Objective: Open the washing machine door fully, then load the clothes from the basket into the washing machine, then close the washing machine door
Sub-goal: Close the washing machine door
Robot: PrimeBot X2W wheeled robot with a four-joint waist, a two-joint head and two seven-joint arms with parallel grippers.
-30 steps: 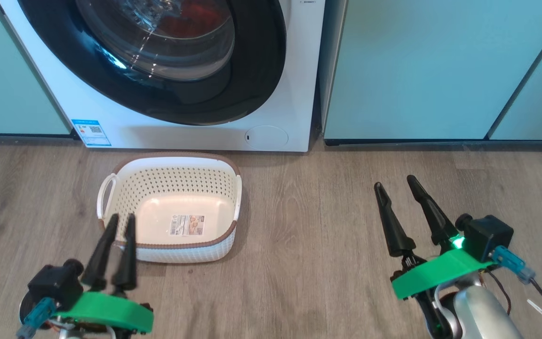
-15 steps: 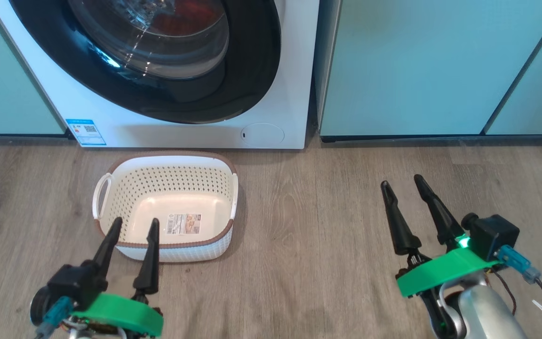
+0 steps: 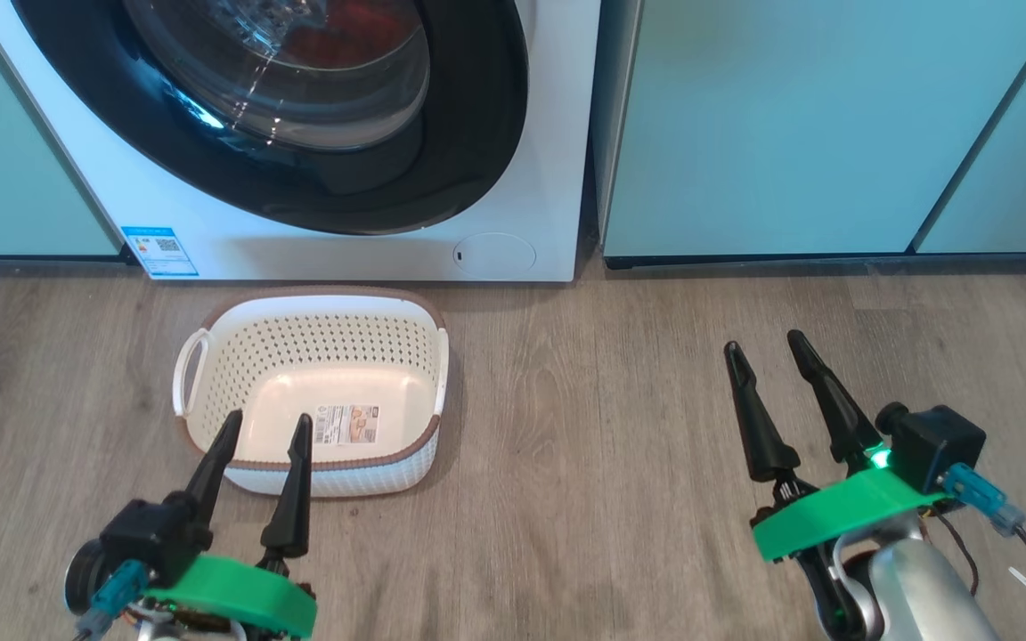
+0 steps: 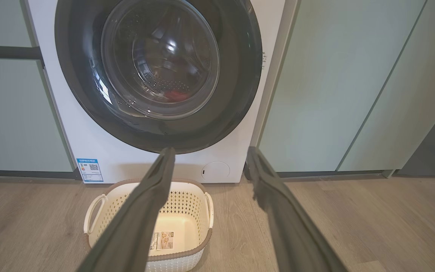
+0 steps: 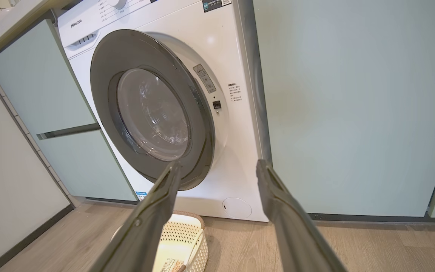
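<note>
Nearest, the left tool [image 3: 267, 420] hovers at the lower left with its two dark fingers spread apart and nothing between them, their tips over the near rim of the basket [image 3: 326, 347]. The right tool [image 3: 763, 343] hangs well to the right over the wooden floor [image 3: 584, 401], likewise spread and holding nothing. The basket sits on the floor just in front of the washing machine [image 3: 553, 133], the label on its floor in plain sight. Beyond it, the washing machine door [image 3: 477, 133] looks slightly ajar in the right wrist view, its right edge standing off the white front. Red clothes [image 4: 176, 94] show through the glass, lying inside the drum. Pale green cabinets [image 3: 789, 133] flank the machine.
</note>
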